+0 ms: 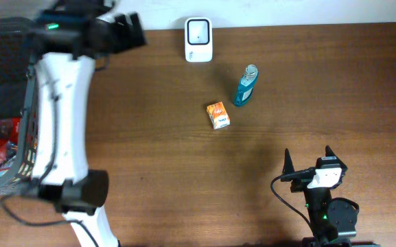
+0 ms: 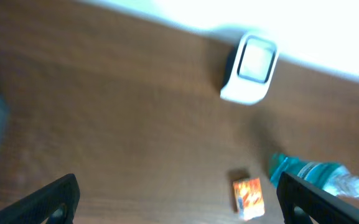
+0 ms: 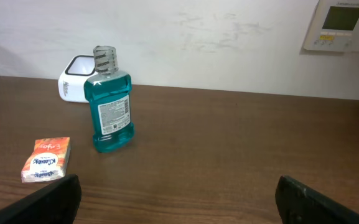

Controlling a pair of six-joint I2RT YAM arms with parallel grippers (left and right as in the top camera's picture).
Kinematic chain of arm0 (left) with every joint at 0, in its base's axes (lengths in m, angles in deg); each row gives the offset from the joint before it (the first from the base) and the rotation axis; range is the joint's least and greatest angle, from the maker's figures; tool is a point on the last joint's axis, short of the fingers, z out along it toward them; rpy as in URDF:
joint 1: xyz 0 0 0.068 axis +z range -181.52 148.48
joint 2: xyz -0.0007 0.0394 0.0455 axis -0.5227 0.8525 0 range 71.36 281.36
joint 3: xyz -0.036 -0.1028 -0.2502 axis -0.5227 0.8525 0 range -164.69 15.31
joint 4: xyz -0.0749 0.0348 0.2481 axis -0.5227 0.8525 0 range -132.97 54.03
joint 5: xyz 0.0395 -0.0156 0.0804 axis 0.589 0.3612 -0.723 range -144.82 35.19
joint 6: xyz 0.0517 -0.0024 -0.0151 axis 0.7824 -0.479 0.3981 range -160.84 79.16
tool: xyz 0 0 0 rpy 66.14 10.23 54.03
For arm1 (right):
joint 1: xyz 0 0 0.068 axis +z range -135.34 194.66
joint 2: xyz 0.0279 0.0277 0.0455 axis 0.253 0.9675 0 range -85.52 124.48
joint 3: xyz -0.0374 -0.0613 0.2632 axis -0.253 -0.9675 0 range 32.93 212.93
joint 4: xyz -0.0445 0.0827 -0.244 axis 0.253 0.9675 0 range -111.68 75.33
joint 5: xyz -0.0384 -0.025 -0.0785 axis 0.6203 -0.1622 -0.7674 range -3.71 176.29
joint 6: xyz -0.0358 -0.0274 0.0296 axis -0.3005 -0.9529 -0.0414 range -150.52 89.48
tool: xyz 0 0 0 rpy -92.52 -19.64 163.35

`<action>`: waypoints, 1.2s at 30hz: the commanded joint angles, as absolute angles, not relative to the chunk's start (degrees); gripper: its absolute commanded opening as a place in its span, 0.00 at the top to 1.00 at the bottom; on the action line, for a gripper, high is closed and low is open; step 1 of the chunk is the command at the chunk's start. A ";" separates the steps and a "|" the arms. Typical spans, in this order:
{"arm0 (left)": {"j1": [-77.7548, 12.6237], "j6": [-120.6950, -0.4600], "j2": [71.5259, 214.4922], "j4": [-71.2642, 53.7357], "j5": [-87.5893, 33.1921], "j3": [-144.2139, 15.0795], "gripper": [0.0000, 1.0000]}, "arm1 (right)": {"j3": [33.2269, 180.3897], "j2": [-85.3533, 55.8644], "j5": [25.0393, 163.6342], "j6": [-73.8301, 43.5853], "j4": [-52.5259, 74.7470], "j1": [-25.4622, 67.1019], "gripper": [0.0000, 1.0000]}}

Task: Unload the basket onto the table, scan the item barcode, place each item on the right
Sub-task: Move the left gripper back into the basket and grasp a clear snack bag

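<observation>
A white barcode scanner [image 1: 198, 40] stands at the table's far edge. A blue mouthwash bottle [image 1: 246, 86] stands to its right, and a small orange box [image 1: 218, 115] lies nearer the middle. My left gripper [image 1: 125, 32] hovers high at the far left, open and empty. In the blurred left wrist view the left gripper [image 2: 179, 199] has the scanner [image 2: 251, 68], the box [image 2: 249, 197] and the bottle [image 2: 316, 174] ahead and to the right. My right gripper [image 1: 308, 156] rests open at the near right; the right gripper [image 3: 179, 196] faces the bottle [image 3: 111, 102] and the box [image 3: 47, 159].
A dark grey plastic basket [image 1: 27, 103] with red packets inside stands at the left edge, beside the left arm. A wall runs behind the table, with a control panel [image 3: 341, 25] on it at the right.
</observation>
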State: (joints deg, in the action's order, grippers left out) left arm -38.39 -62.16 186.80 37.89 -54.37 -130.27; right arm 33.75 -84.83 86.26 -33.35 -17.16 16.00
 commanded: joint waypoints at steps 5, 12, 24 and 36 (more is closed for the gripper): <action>-25.58 -60.02 178.32 37.19 -56.33 -137.59 0.01 | 33.25 -85.16 85.78 -33.29 -17.01 16.52 0.02; -11.03 -60.06 178.95 37.39 -56.12 -137.57 0.01 | 33.25 -85.16 85.78 -33.29 -17.01 16.52 0.02; -4.10 -59.52 182.14 38.89 -56.14 -133.90 0.01 | 33.25 -85.16 85.78 -33.29 -16.99 16.52 0.02; -3.57 -56.54 188.72 37.65 -60.73 -124.54 0.00 | 33.25 -85.16 85.78 -33.29 -17.01 16.52 0.02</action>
State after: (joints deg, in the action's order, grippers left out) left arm -4.05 -57.70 187.70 38.28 -58.02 -126.53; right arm 33.75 -84.83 86.26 -33.33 -17.16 16.00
